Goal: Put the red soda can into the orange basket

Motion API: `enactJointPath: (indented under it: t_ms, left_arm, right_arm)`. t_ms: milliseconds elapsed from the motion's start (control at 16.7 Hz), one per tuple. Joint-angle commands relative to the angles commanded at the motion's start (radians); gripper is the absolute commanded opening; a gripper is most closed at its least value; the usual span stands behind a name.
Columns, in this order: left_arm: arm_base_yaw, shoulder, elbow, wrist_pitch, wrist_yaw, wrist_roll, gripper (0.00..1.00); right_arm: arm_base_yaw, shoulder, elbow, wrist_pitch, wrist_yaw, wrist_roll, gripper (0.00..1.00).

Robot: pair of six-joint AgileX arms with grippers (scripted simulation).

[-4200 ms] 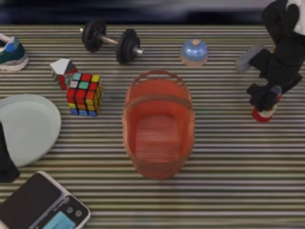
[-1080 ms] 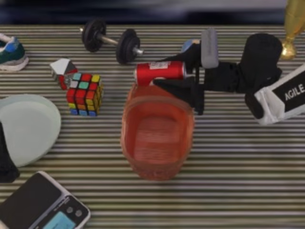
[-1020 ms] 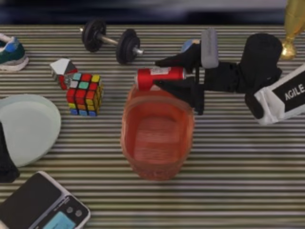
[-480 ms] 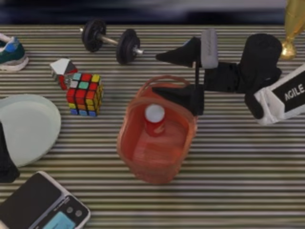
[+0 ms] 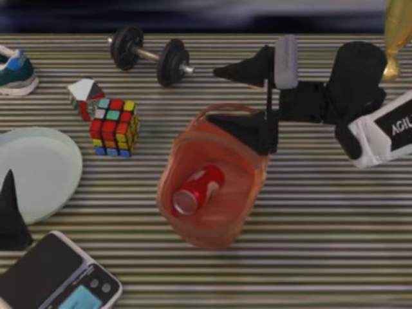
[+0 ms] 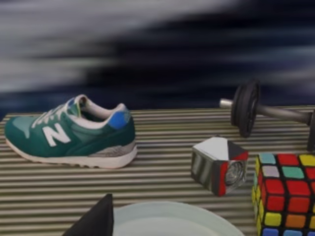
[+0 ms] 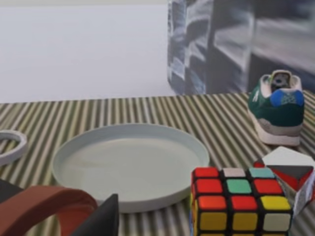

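Observation:
The red soda can (image 5: 196, 188) lies on its side inside the orange basket (image 5: 256, 188), silver top towards the table's front left. My right gripper (image 5: 224, 96) hovers open and empty over the basket's far rim, one finger (image 5: 241, 69) beyond the rim and the other above the handle. The right wrist view shows the basket's handle (image 7: 44, 202) beside one dark finger (image 7: 102, 220); the can is hidden there. My left gripper (image 5: 9, 219) sits parked at the front left by the plate, open, with one finger (image 6: 96, 221) showing.
A dumbbell (image 5: 151, 55) lies at the back. A puzzle cube (image 5: 114, 125) and a small red-and-white block (image 5: 85, 95) stand left of the basket. At the left are a pale plate (image 5: 35, 170), a green shoe (image 5: 16, 71) and a scale (image 5: 55, 273). A gold trophy (image 5: 398, 32) stands back right.
The right gripper opened and let the can go. It dropped into the basket, stood upright half a second ago and now lies tipped over. The basket shifted slightly.

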Motion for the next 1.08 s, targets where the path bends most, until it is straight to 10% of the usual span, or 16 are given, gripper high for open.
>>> enactJointPath:
  t_ms: [420, 1080]
  left_arm:
    - [-0.150, 0.426, 0.329, -0.386, 0.035, 0.191, 1.00]
    - [-0.455, 1.335, 1.471, -0.932, -0.015, 0.739, 1.00]
  right_arm:
    - [-0.059, -0.390, -0.247, -0.189, 0.192, -0.029, 1.00]
    - [-0.211, -1.393, -0.790, -0.687, 0.682, -0.047, 1.00]
